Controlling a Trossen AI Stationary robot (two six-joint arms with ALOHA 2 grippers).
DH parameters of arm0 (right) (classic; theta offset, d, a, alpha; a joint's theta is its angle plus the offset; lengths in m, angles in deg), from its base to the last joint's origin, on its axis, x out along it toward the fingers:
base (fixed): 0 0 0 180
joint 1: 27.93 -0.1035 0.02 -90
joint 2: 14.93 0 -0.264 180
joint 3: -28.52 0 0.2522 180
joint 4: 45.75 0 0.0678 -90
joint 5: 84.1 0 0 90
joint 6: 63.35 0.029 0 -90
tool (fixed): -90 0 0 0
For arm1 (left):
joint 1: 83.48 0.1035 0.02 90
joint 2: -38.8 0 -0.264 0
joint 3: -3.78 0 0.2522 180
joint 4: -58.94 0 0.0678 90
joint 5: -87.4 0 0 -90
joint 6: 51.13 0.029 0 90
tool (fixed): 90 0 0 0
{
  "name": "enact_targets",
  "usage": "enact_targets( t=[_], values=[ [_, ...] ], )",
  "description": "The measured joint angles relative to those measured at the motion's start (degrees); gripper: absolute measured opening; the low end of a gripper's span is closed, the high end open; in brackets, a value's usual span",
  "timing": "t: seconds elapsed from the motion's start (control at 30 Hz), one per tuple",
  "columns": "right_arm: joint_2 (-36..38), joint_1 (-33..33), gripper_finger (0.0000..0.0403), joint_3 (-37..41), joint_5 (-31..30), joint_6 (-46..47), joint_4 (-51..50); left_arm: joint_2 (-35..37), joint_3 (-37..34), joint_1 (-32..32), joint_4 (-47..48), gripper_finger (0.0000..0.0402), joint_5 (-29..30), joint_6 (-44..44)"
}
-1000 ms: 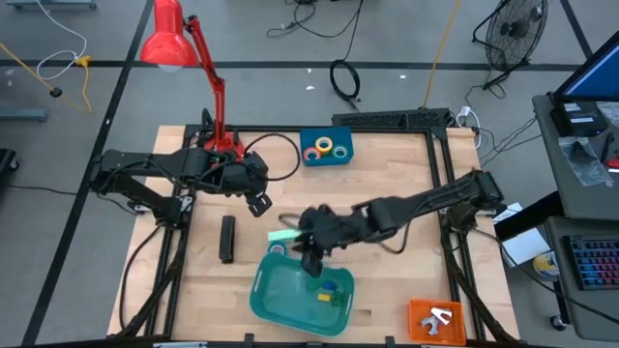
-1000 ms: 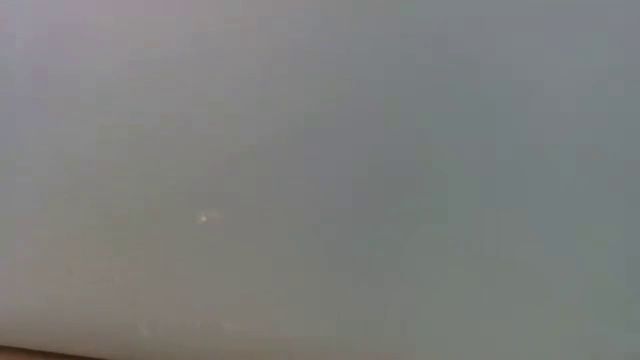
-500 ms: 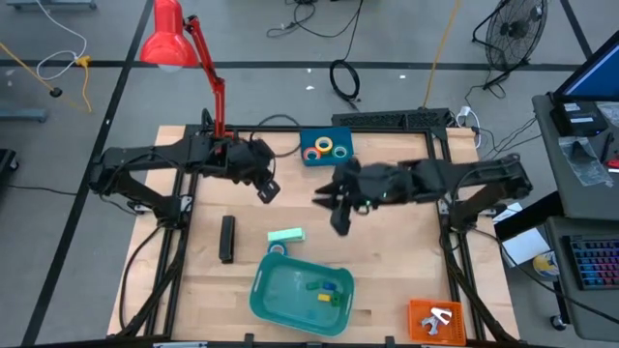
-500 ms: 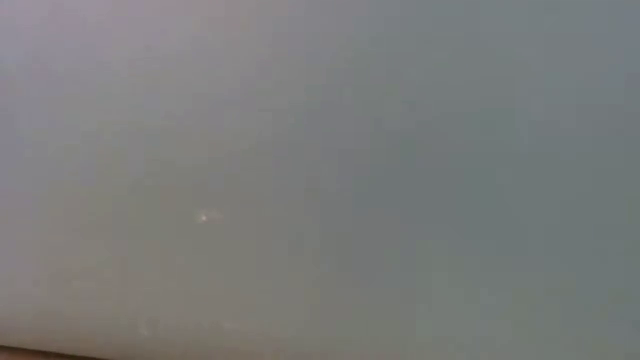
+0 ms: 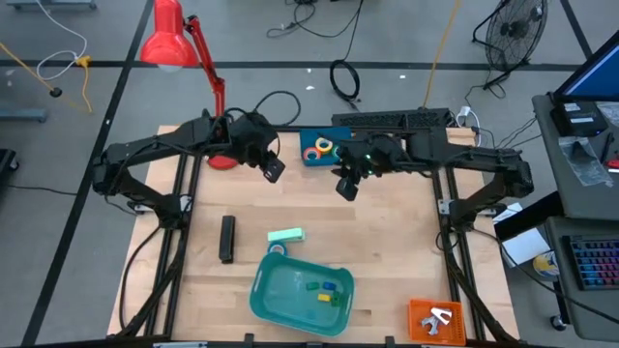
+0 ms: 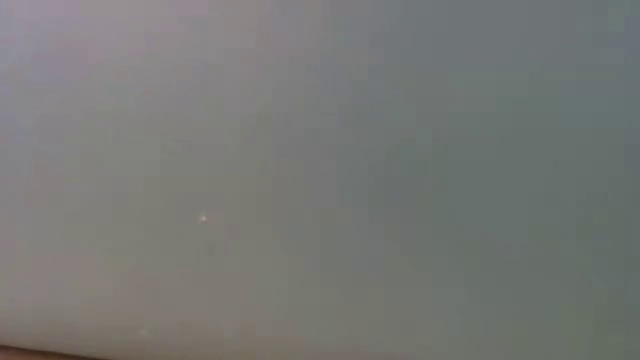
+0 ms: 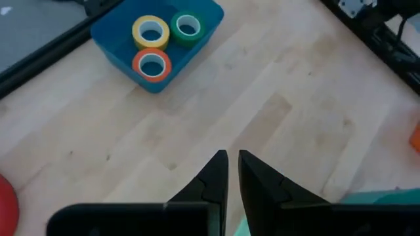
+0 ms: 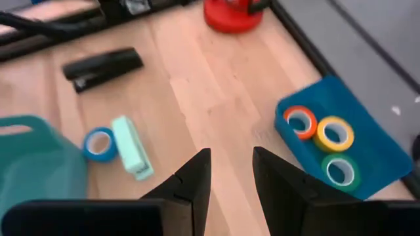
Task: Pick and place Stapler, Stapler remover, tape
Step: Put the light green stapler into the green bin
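Observation:
The black stapler (image 5: 226, 238) lies flat on the wooden table at the left, and also shows in the right wrist view (image 8: 103, 67). Yellow, green and orange tape rolls lie in a blue tray (image 5: 326, 149) at the far middle (image 7: 157, 39). A blue tape roll (image 5: 278, 248) lies beside a mint-green block (image 5: 286, 235). My left gripper (image 5: 273, 170) hangs above the table left of the tray, fingers nearly together and empty (image 7: 231, 164). My right gripper (image 5: 345, 188) hangs just near of the tray, open and empty (image 8: 231, 160). The low view shows only blank grey.
A teal basin (image 5: 302, 295) with small coloured pieces stands at the near middle. An orange tray (image 5: 435, 319) with a silvery thing sits at the near right corner. A red desk lamp stands with its base (image 5: 222, 155) at the far left.
My right gripper has gone from above the teal basin toward the table's far edge, ending near the blue tray. My left gripper has gone toward the far edge and a little to the right. The stapler, the block and the tape rolls have stayed in place.

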Motion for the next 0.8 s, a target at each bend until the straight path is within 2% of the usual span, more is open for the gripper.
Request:
enact_targets(
  t=[0.13,0.3,0.53,0.7,0.8],
  values=[
    [0.0,3.6,0.0109,7.8,4.7,-0.7,6.0,-1.1,-0.1,1.1,0.5,0.0035,-1.1,3.6],
    [-0.1,6.6,0.0109,20.3,15.2,1.7,17.1,-2.5,0.0,2.5,3.2,0.0035,-3.9,8.4],
    [-0.1,7.3,0.0109,35.7,25.3,6.9,34.6,-4.8,0.1,6.8,5.3,0.0035,-4.6,9.8],
    [-0.1,7.3,0.0109,40.5,27.0,12.0,39.0,-7.3,0.0,8.1,10.8,0.0035,-15.2,13.2],
    [-0.1,7.6,0.0109,41.2,27.0,13.3,40.0,-7.7,-2.9,6.4,13.1,0.0035,-21.1,14.4]
  ],
)
